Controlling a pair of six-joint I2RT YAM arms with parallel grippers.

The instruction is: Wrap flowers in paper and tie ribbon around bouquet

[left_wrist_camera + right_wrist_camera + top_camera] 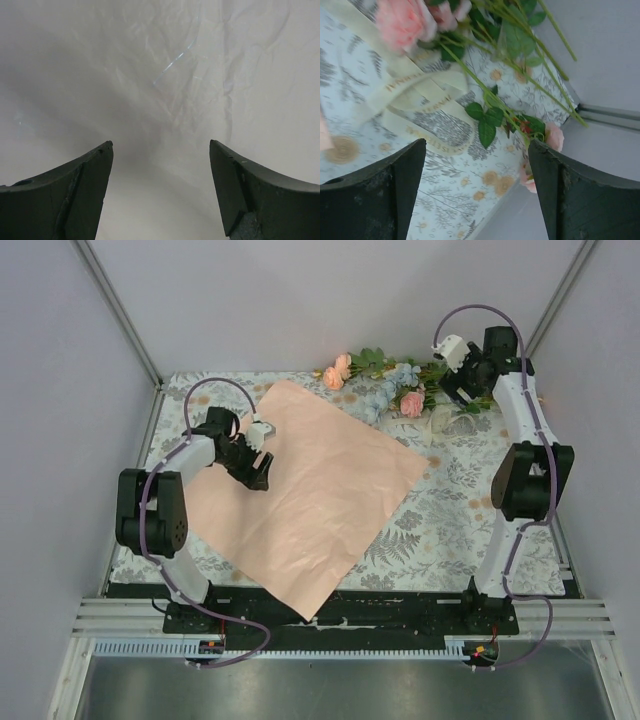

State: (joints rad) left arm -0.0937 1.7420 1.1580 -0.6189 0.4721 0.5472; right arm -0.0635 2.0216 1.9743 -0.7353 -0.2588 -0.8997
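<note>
Directly beneath left gripper [258, 472], spread wide and empty: paper [320, 500], flat, long diagonal running to its right. Just below right gripper [455, 390], also spread, gripping nothing: flowers [385, 385], lengthwise crosswise, blooms to its left, stems underneath; looped ribbon [420, 100] alongside.

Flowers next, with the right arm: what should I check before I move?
1. Paper spread flat: ok.
2. Right gripper open and empty: ok.
3. Left gripper open, empty, above the paper: ok.
4. Flowers on the paper: not ok; they lie beyond its far edge.
5. Ribbon clear of the flowers: not ok; they cross its loop.
</note>
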